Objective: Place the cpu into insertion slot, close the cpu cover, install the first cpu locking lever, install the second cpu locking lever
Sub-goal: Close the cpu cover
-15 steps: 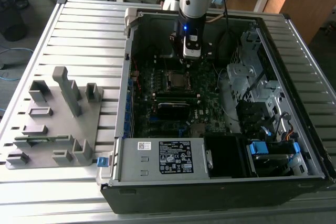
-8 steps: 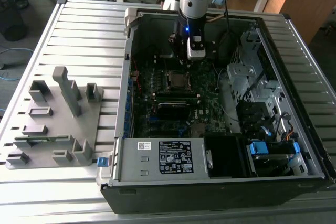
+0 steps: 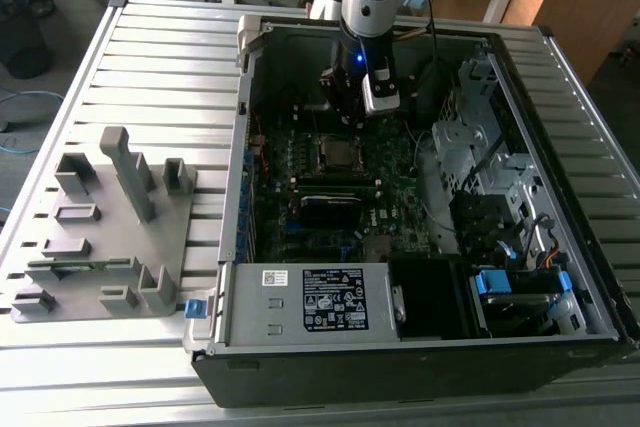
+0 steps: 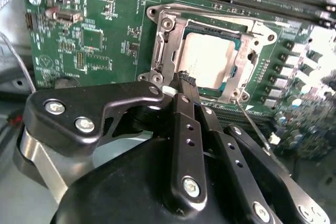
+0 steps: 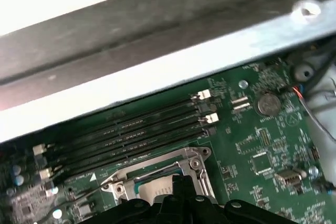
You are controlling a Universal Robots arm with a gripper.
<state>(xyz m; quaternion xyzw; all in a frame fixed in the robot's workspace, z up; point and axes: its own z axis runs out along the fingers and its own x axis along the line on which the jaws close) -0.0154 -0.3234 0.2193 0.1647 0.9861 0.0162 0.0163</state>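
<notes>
The pincer (image 4: 186, 80), fingers closed together on nothing, points at the edge of the cpu cover (image 4: 161, 51). The cpu (image 4: 210, 59) lies in its socket, framed by that cover's window. Any push should land on the metal frame, never the chip. A thin wire lever (image 4: 254, 127) angles away; whether it is latched is unclear. The pincer hides the socket's near corner.
</notes>
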